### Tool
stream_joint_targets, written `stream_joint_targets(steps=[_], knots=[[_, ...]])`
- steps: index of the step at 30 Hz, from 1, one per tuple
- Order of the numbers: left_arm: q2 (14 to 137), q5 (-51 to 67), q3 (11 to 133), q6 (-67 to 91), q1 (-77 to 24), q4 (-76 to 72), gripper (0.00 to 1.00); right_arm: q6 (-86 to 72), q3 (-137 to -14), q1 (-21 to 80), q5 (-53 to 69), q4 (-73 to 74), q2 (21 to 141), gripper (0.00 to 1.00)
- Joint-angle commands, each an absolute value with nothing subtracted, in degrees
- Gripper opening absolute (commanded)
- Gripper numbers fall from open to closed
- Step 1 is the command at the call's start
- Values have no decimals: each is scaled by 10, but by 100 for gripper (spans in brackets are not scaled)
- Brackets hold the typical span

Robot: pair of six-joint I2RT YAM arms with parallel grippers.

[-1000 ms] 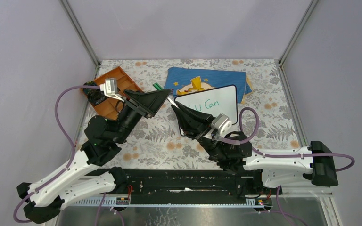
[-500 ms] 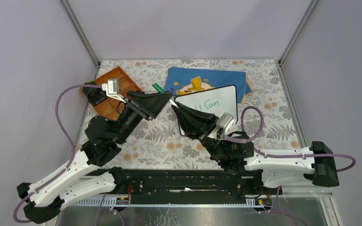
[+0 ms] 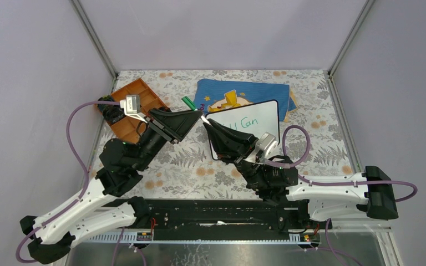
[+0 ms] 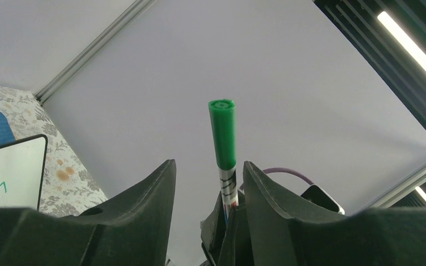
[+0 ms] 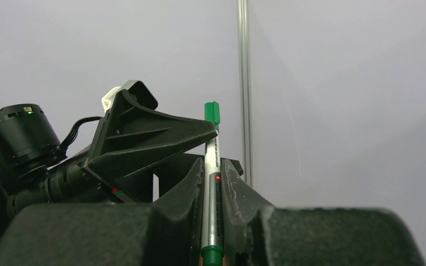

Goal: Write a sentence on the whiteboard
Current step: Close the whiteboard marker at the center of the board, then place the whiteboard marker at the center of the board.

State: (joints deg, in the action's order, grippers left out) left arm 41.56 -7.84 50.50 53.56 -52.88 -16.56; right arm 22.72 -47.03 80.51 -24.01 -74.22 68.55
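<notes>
Risk of dragging the green-capped white marker pen (image 4: 222, 133) askew in the tightly clamped right hand (image 5: 212, 166) if pinched off-centre by the half-spread left hand (image 4: 205, 166), or dropping it onto the small black-framed whiteboard (image 3: 266, 113) lying close by on the flower-patterned counter (image 3: 321, 144).

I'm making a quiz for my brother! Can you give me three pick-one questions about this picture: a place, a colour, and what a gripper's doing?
1. Where is the orange tray? A left of the whiteboard. B on top of it. C right of it.
2. What colour is the marker cap? A red. B green. C black.
3. The right gripper is: A wide open. B shut on the marker. C hidden.
Answers: A, the tray lies off its left edge. B, the cap shows green. B, it pinches the barrel.
</notes>
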Motion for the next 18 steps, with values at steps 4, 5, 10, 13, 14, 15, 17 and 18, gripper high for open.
stream_joint_targets(steps=[4,5,10,13,14,15,17,18], knots=[[417,-61,492,550,-530,-206,64,246,-474,804,-272,-804,686,0],[418,-62,492,550,-530,-207,64,246,-475,804,-272,-803,686,0],[430,-58,501,550,-530,-208,63,242,-475,804,-269,-798,686,0],[438,-55,510,550,-530,-211,62,239,-475,804,-269,-796,686,0],[441,-53,513,550,-531,-212,62,238,-475,804,-268,-795,685,0],[443,-52,516,549,-530,-212,61,238,-474,804,-268,-794,684,0],[446,-53,518,549,-530,-214,59,235,-474,804,-267,-791,682,0],[445,-55,517,549,-530,-216,58,235,-473,804,-266,-789,681,0]])
